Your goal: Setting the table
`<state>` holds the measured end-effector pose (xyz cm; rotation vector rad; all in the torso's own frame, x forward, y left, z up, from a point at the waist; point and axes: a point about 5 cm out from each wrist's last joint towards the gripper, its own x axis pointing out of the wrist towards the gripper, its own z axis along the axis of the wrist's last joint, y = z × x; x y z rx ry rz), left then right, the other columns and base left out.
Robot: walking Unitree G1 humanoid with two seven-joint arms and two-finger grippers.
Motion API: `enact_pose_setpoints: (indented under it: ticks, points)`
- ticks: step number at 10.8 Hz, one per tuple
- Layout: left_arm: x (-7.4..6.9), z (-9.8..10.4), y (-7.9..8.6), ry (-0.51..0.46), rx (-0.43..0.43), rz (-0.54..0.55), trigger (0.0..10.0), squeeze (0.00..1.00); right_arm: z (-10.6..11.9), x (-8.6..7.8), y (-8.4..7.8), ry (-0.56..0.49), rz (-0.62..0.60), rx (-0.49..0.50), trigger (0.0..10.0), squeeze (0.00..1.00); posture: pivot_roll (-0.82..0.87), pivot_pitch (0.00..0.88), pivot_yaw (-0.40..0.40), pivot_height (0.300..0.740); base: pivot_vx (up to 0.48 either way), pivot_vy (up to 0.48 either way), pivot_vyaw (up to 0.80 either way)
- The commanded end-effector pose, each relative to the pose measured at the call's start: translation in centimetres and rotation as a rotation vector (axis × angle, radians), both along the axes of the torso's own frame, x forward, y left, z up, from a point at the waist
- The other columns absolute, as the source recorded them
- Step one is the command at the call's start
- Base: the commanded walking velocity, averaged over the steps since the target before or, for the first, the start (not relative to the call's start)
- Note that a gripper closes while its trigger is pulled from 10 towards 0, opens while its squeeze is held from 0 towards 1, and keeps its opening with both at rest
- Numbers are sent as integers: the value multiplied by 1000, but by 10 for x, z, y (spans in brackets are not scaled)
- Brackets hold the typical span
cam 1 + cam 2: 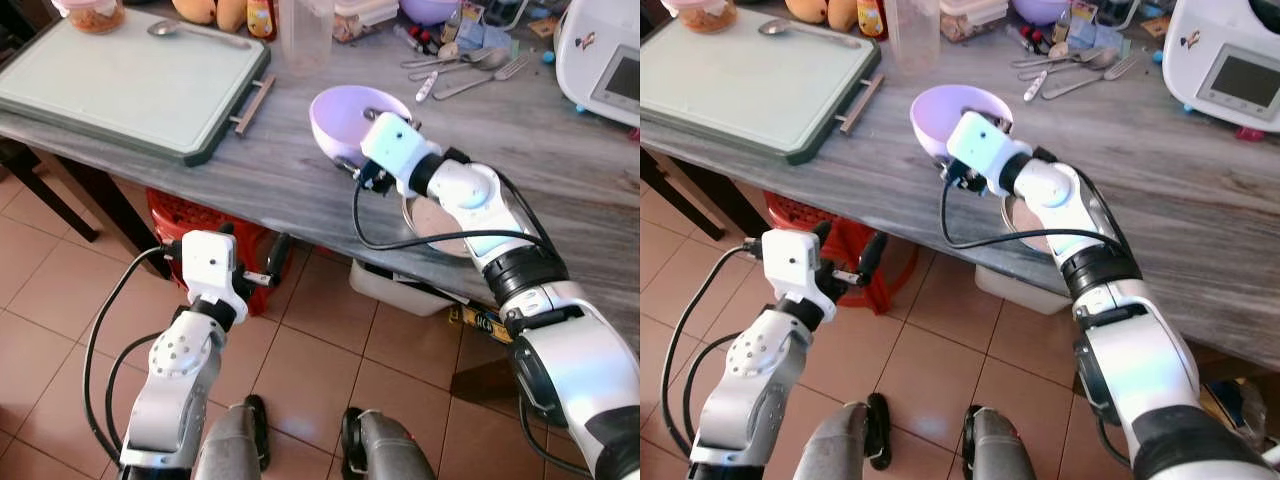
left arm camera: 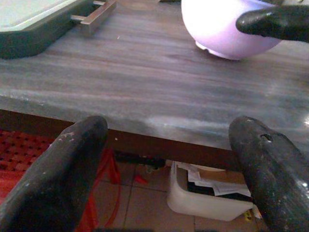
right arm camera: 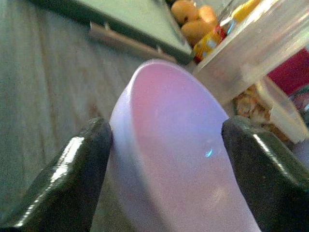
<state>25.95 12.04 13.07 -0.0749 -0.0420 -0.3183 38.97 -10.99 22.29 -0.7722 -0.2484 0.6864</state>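
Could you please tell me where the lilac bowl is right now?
The lilac bowl sits on the grey table near its front edge, right of the green tray, with the right gripper around it.

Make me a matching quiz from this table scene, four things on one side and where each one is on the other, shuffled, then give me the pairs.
Things
1. lavender bowl
2. spoon
3. red crate
4. left gripper

Places
A. on the floor under the table
B. in front of the table edge, fingers apart
C. lying on the green tray
D. on the tabletop at the right gripper

Pairs: 1-D, 2-C, 3-A, 4-B
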Motion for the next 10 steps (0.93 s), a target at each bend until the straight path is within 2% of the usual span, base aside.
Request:
enact_pose_setpoints:
  ticks: [1, 4, 7, 10]
  points:
    - [-1, -3, -2, 9, 6, -14, 10000, 0, 0, -2, -3, 5, 4, 9, 10000, 1000, -8, 191, -39, 740, 0, 0, 0]
    - [0, -3, -1, 2, 1, -7, 10000, 0, 0, -20, -13, -81, -51, 107, 10000, 1000, -15, 193, -40, 740, 0, 0, 0]
    - [2, -2, -2, -1, -3, -12, 10000, 0, 3, -44, -36, -213, -227, 225, 10000, 1000, -47, 197, -29, 740, 0, 0, 0]
    - [3, 1, 0, -12, -8, -5, 10000, 0, 2, -63, -36, -291, -309, 235, 10000, 1000, -54, 201, -21, 740, 0, 0, 0]
